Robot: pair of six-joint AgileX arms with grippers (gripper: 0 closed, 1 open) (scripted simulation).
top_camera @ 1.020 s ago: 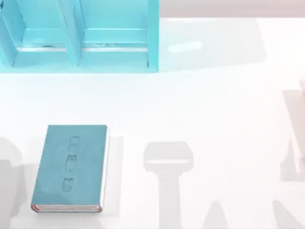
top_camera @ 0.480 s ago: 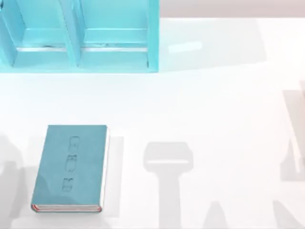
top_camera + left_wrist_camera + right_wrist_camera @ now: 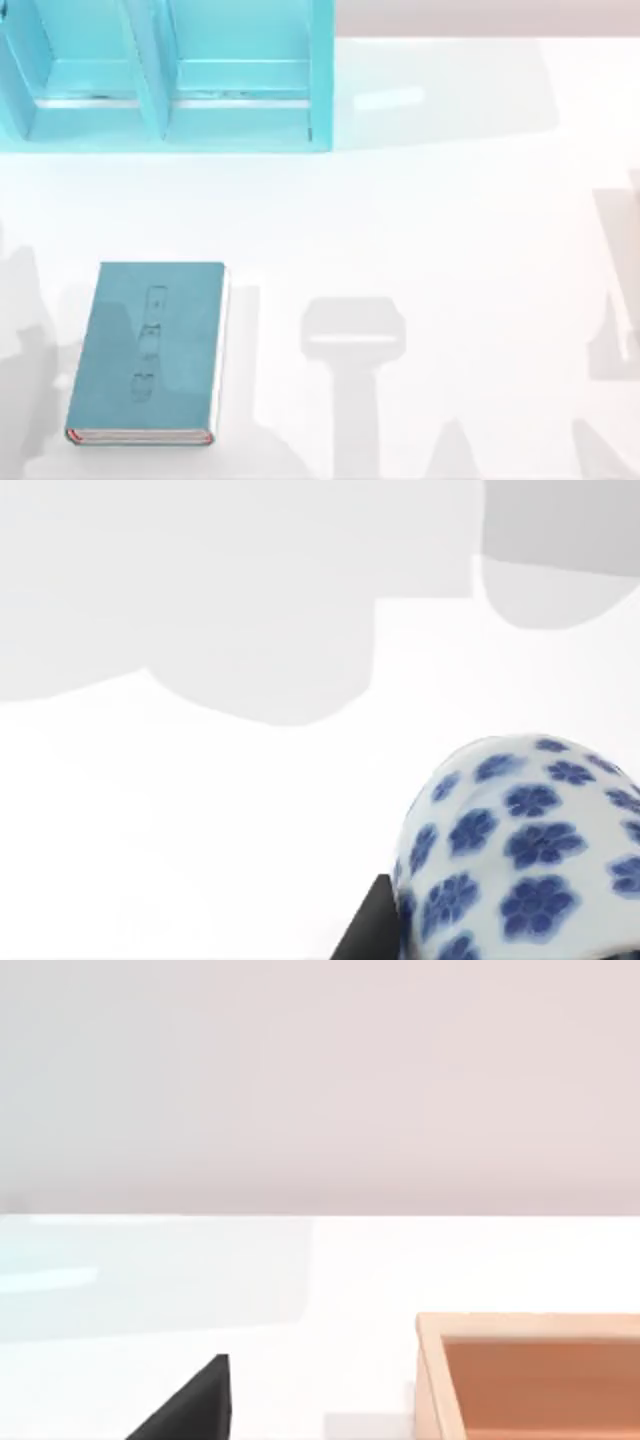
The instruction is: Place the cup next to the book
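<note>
Small round white cup with blue flower speckles (image 3: 520,850) seen tight against left pincer's dark finger, apparently gripped for carrying; opening indeterminable. Teal-blue rectangular hardcover book (image 3: 148,350) flat near counter's front-left corner, awaiting cup.

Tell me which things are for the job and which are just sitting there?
For the job:
the cup, white with blue flowers, close by the left gripper's finger
the book, flat on the table's left side

Just sitting there:
the light-blue shelf
the wooden box
</note>
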